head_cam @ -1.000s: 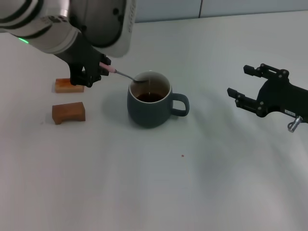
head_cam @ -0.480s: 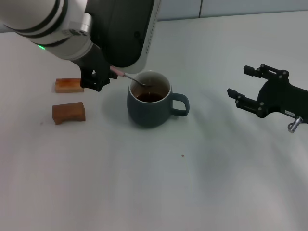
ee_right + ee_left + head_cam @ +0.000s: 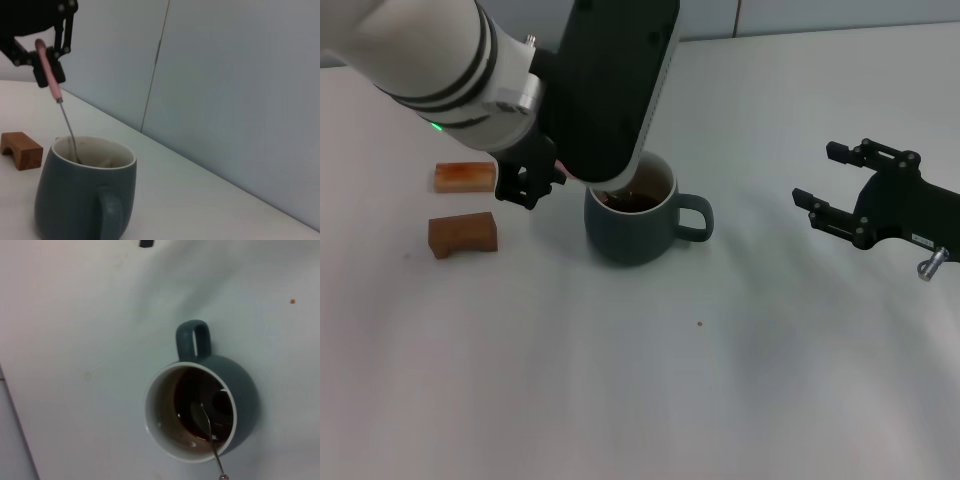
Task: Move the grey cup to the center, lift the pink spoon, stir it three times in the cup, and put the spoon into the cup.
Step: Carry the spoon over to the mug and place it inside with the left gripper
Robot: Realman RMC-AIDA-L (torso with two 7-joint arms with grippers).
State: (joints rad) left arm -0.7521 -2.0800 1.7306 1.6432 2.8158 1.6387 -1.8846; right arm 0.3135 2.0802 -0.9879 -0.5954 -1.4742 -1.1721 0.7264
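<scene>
A smooth, glazed ceramic look is shown by the grey cup (image 3: 632,225), with a pale glossy inner wall. The pink spoon (image 3: 56,102) is seen with a matt pink handle and a thin shiny metal shaft and bowl. Two brown blocks (image 3: 463,233) appear wooden. The table (image 3: 650,390) is presented as a smooth, matt white surface.

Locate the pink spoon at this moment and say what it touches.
The pink spoon is held by the left gripper, its bowl dipped in the grey cup mid-table, right of two wooden blocks.
</scene>
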